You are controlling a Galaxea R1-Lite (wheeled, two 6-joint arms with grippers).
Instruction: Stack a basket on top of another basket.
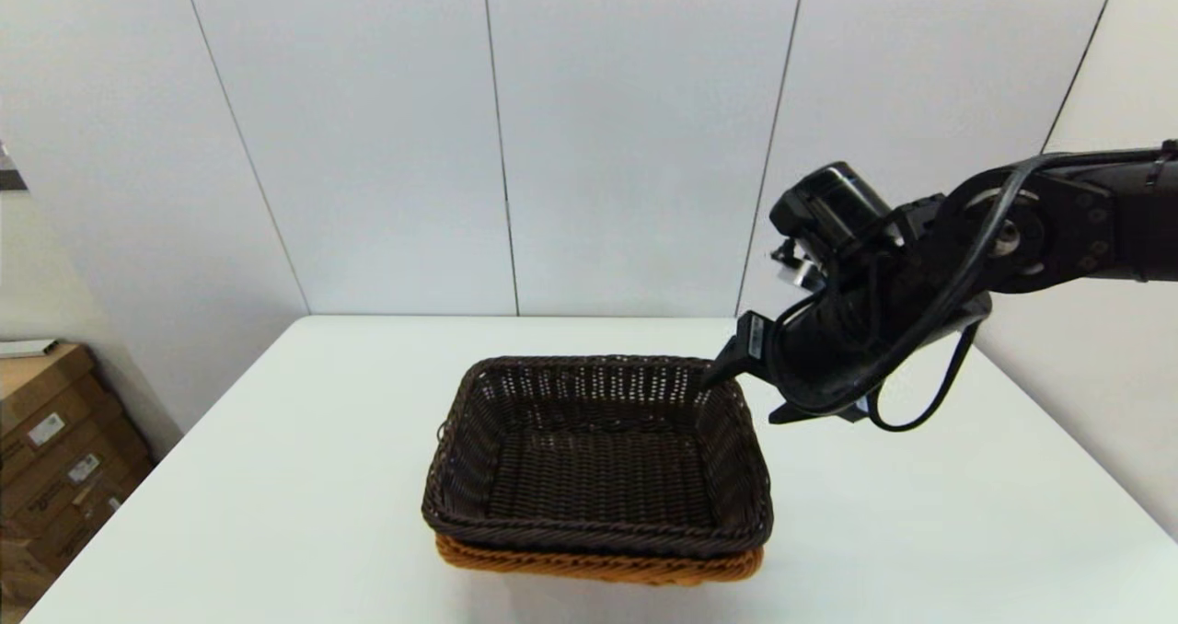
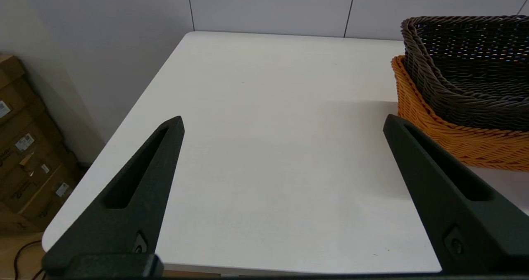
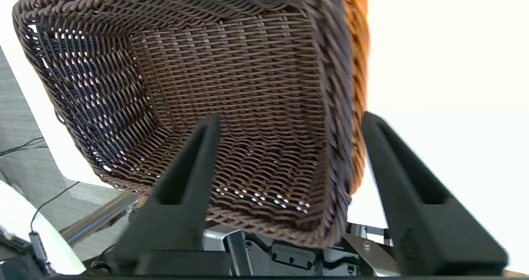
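The dark brown basket [image 1: 598, 458] sits nested inside the orange-tan basket [image 1: 598, 564] near the table's front middle; only the orange rim shows below it. My right gripper [image 1: 741, 398] is open at the dark basket's far right corner. In the right wrist view one finger [image 3: 194, 164] is inside the dark basket [image 3: 231, 65] and the other is outside the wall, beside the orange basket [image 3: 356, 44]. My left gripper [image 2: 283, 121] points level, open and empty, in front of the table's near edge to the left of both baskets [image 2: 471, 65], [image 2: 454, 143].
The white table [image 1: 276, 477] stretches around the stack on all sides. Cardboard boxes [image 1: 55, 440] stand on the floor past the table's left edge. A panelled wall closes off the back.
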